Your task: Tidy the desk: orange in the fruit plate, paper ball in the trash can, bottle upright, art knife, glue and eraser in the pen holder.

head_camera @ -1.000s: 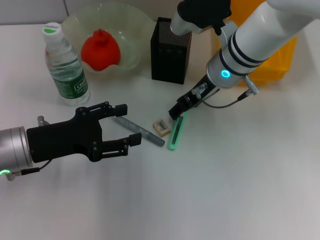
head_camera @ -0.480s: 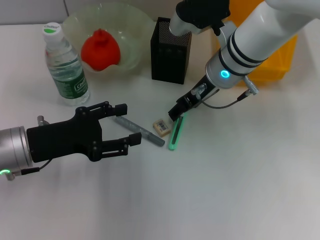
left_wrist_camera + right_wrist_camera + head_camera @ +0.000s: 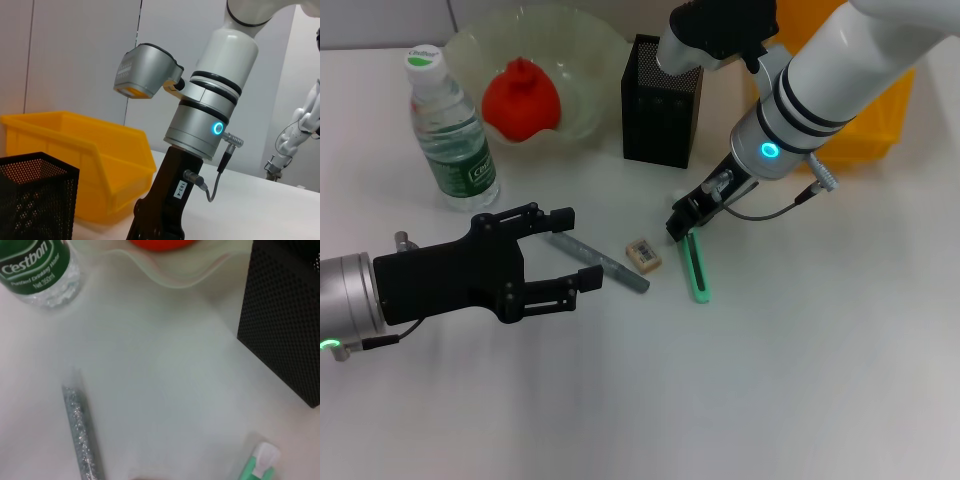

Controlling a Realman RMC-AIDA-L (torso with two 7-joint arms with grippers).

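The green art knife [image 3: 695,265] lies on the white desk, and my right gripper [image 3: 681,223] is closing on its upper end; the same end shows in the right wrist view [image 3: 261,463]. A tan eraser [image 3: 643,254] and a grey glitter glue stick [image 3: 601,263] lie just left of the knife. My left gripper [image 3: 574,248] hovers open beside the glue stick, holding nothing. The bottle [image 3: 450,130] stands upright. An orange [image 3: 521,99] sits in the pale fruit plate [image 3: 590,45]. The black mesh pen holder [image 3: 660,100] stands behind the knife. The paper ball is out of view.
A yellow bin [image 3: 865,110] stands behind my right arm at the back right, also seen in the left wrist view [image 3: 75,160]. Open white desk stretches across the front and right.
The art knife has swung about its upper end: its lower tip moved from pointing front-left to front-right. My right gripper shifted slightly right. The left arm has not moved.
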